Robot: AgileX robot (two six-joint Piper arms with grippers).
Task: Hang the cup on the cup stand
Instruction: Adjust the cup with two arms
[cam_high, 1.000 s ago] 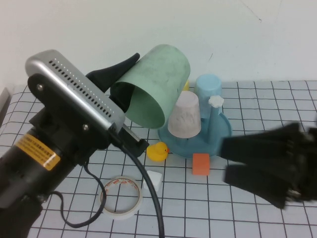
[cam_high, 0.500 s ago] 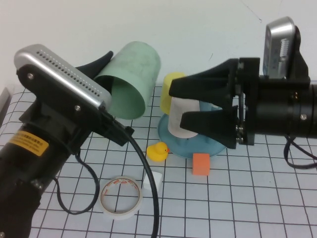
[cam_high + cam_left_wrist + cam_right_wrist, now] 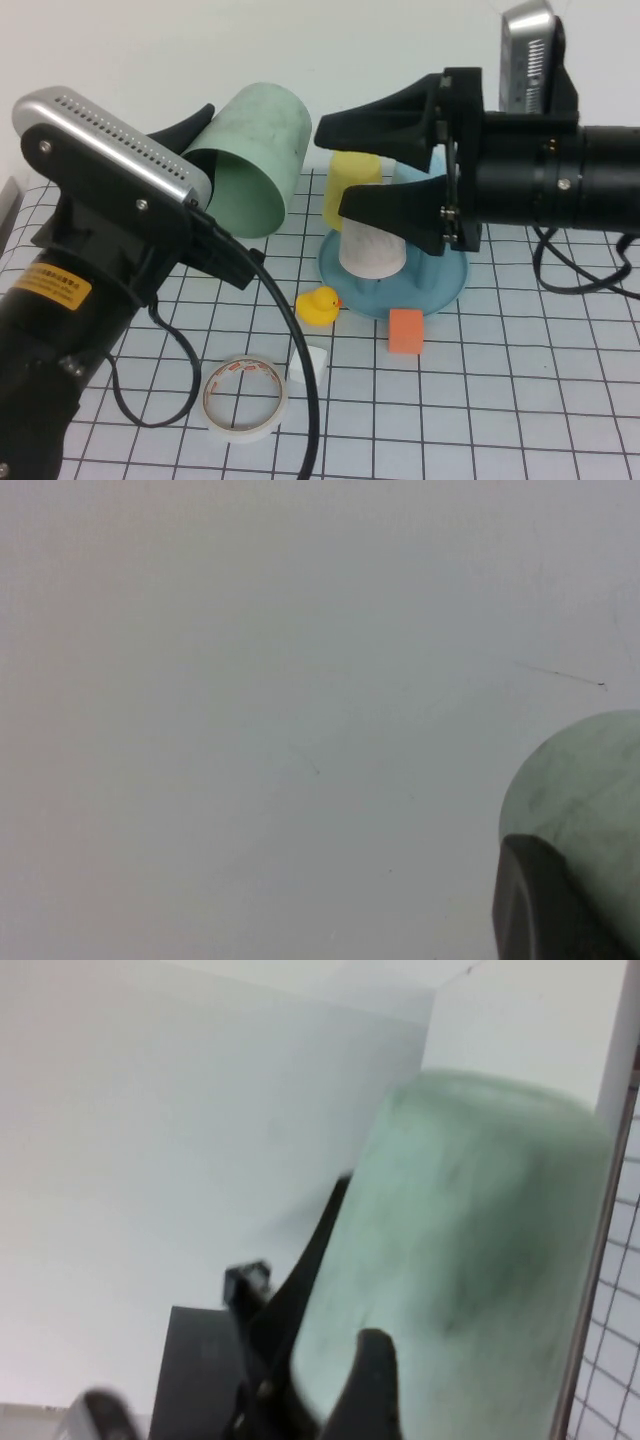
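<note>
Plain white wall (image 3: 330,40) behind gridded tabletop (image 3: 520,400)

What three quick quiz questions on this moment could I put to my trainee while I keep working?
1. True or false: the left gripper holds the pale mint-green plastic tumbler in the air, its mouth tilted down.
2. Which gripper stands open, level with the tumbler? A) left B) right C) neither
3. Name the small toy lying on the gridded table between the blue round plastic cup stand and the roll of white tape.

Key: 1 true; 2 B; 3 the yellow rubber duck.
</note>
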